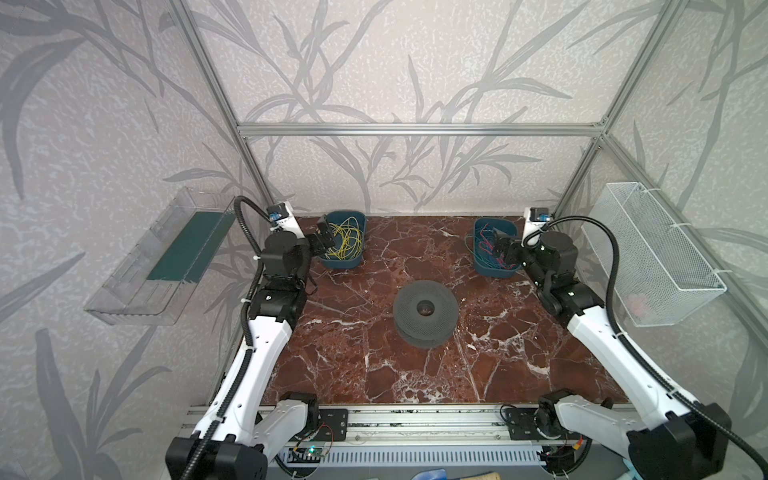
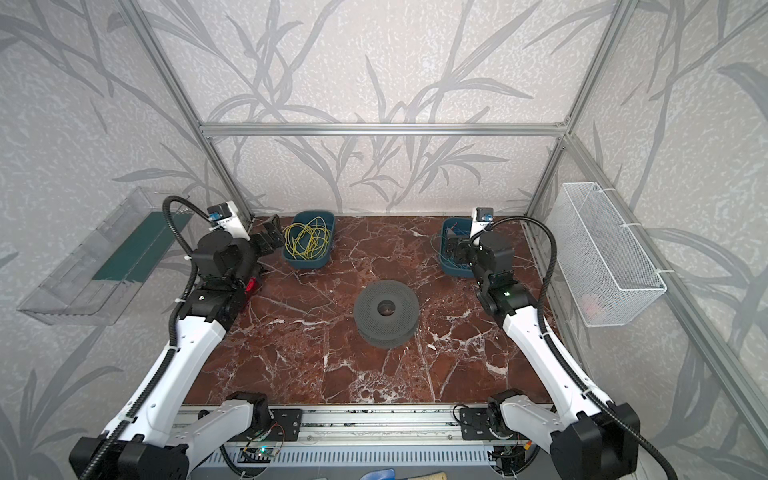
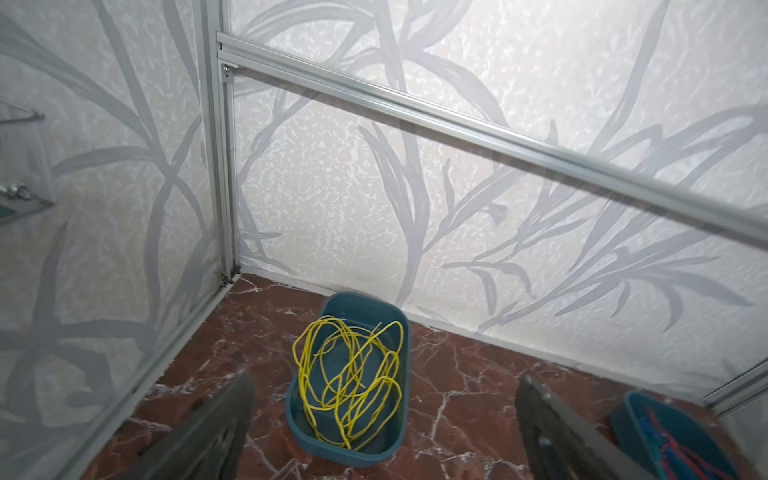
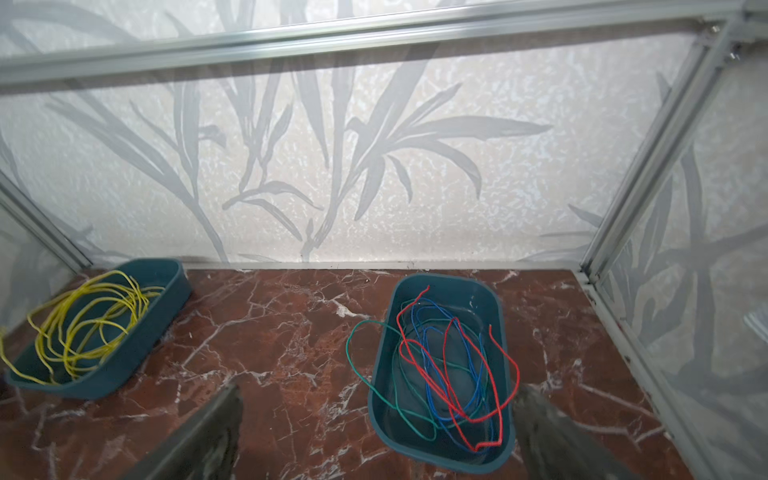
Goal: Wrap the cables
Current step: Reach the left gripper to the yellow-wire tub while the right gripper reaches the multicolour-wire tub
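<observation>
The cables (image 1: 345,243) (image 2: 308,241) are a loose tangle of thin yellow wire lying in a teal bin (image 1: 338,262) at the back left of the marble table. In the left wrist view the cables (image 3: 353,374) fill that bin (image 3: 345,455), and they also show in the right wrist view as cables (image 4: 83,328). My left gripper (image 1: 326,239) (image 2: 270,232) (image 3: 384,378) hovers just beside and above the bin, open and empty. My right gripper (image 1: 500,249) (image 2: 455,249) (image 4: 379,387) hangs open over the back right bin, holding nothing.
A second teal bin (image 1: 484,266) (image 4: 440,457) at the back right holds red, blue and green wires (image 4: 449,365); a green loop hangs over its rim. A dark grey spool (image 1: 426,311) (image 2: 386,311) stands mid-table. A clear shelf (image 1: 158,266) and a white mesh basket (image 1: 652,253) hang on the side walls.
</observation>
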Robot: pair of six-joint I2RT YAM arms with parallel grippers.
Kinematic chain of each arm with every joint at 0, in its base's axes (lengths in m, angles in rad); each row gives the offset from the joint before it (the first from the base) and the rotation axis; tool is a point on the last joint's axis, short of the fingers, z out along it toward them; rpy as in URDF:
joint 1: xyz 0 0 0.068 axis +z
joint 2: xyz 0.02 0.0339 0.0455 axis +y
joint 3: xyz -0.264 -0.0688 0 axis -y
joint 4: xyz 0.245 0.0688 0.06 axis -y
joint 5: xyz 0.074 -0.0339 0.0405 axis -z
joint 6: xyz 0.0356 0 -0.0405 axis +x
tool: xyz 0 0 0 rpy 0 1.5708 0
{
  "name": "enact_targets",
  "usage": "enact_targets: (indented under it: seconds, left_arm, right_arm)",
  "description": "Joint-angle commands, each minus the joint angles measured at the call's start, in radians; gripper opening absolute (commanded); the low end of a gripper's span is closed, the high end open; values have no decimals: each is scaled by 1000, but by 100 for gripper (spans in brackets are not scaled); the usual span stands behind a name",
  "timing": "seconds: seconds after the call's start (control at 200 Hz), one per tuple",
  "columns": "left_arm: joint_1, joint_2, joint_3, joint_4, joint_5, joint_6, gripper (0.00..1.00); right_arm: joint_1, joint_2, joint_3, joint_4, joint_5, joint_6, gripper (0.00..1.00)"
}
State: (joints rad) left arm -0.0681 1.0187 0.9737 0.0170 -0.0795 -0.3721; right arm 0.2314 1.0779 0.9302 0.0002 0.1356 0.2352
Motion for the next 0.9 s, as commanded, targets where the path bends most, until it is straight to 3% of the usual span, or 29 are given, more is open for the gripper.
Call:
enact_targets:
  seconds: [0.0,0.06,0.135,0.215,0.325,0.39,0.425,0.675,0.765,0.895]
  left_arm:
    - [20,-38,-157,78,87,-237,99]
    - [34,-34,-190,160,148,-240,99]
    - [34,65,-60,-27,128,-217,91]
    - [31,196,81,-175,178,-144,77]
    - [2,379,265,-378,178,-81,58]
    - [-35,465,348,-463,147,-31,54]
    - [-58,506,378,-489,125,-12,53]
    - [-186,763,580,-615,59,72,44]
    - [-191,845,630,-639,53,70,38]
    - [-190,929,699,-688,-47,83,37]
  right_arm:
    - [-83,13,-77,-99,-105,219,99]
    - [-87,52,-39,-172,-56,197,99]
    - [-94,137,35,-274,27,166,95]
    - [-114,230,86,-315,27,147,88]
    - [-158,349,135,-326,1,139,63]
    - [-203,416,172,-339,-20,146,39]
    - [-229,442,190,-346,-47,148,34]
    - [-361,531,249,-377,-182,165,34]
    - [-372,545,240,-355,-194,159,37]
    - [-382,588,258,-358,-205,133,40]
